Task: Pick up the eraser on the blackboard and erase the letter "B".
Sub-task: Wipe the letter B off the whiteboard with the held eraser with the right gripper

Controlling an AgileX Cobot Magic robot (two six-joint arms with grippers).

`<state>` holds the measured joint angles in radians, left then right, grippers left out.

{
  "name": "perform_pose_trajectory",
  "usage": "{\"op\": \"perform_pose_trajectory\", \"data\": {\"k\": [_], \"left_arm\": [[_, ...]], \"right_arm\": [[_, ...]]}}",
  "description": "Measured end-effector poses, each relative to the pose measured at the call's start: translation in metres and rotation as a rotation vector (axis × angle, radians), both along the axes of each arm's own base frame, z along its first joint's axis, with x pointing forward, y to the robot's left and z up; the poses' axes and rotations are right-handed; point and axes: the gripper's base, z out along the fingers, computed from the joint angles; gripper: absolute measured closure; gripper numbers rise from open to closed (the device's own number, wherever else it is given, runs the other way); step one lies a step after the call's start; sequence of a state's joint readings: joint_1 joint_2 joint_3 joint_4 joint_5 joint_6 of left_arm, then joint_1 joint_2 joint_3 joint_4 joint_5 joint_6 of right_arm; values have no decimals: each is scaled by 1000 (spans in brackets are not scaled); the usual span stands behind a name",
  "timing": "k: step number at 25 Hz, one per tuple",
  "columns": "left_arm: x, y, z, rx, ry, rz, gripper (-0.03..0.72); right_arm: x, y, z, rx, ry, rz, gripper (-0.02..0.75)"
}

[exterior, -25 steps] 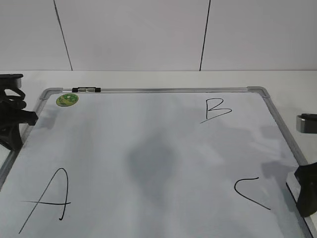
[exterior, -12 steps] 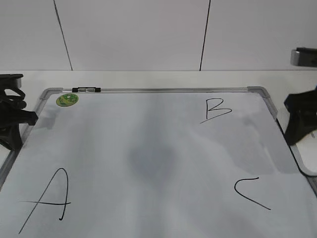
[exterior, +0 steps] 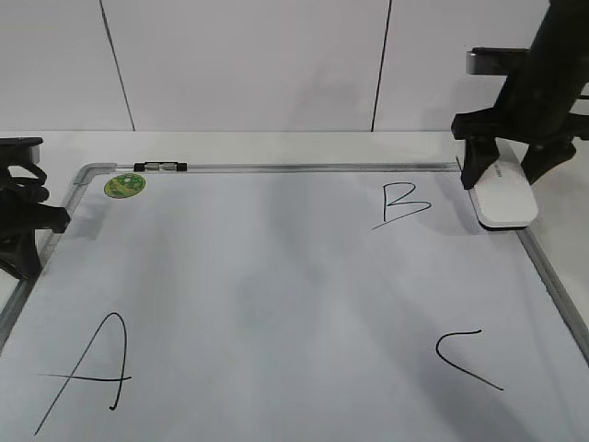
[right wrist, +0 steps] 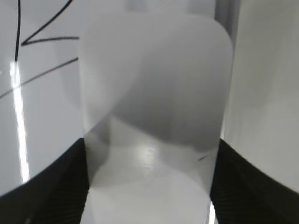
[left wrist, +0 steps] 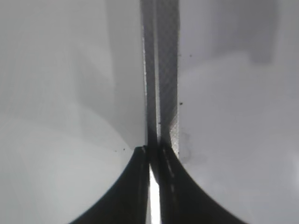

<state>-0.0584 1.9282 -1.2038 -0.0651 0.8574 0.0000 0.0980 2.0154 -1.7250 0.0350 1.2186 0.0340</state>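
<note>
The blackboard point(exterior: 276, 276) is a white board with a grey frame, lying flat. The black letter "B" point(exterior: 402, 203) is at its upper right. My right gripper point(exterior: 503, 180) is shut on the white eraser point(exterior: 506, 201), which sits over the board's right frame edge just right of the "B". In the right wrist view the eraser point(right wrist: 149, 112) fills the space between the black fingers point(right wrist: 42, 186), with strokes of the "B" point(right wrist: 46, 37) at upper left. My left gripper point(exterior: 23, 226) rests at the board's left edge; its jaws are together and empty in the left wrist view point(left wrist: 154, 161).
A green round magnet point(exterior: 124, 185) and a small black clip point(exterior: 160, 167) sit at the board's top left. A large "A" point(exterior: 87, 373) is at lower left and a "C" point(exterior: 465, 357) at lower right. White wall panels stand behind the table.
My right gripper has moved from the board's lower right up along the right edge to beside the "B", carrying the eraser. The left arm has not moved.
</note>
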Motion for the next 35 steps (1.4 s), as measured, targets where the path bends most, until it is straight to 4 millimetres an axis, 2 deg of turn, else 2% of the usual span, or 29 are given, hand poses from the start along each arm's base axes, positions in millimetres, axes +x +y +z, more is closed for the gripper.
{"op": "perform_pose_trajectory", "data": {"k": [6,12,28,31,35], "left_arm": [[0,0,0,0,0,0,672],[0,0,0,0,2,0,672],[0,0,0,0,6,0,672],[0,0,0,0,8,0,672],[-1,0,0,0,10,0,672]], "right_arm": [[36,8,-30,0,4,9,206],[47,32,-56,-11,41,60,206],[49,39,-61,11,52,64,206],[47,49,-61,24,54,80,206],[41,75,-62,31,58,132,206]]}}
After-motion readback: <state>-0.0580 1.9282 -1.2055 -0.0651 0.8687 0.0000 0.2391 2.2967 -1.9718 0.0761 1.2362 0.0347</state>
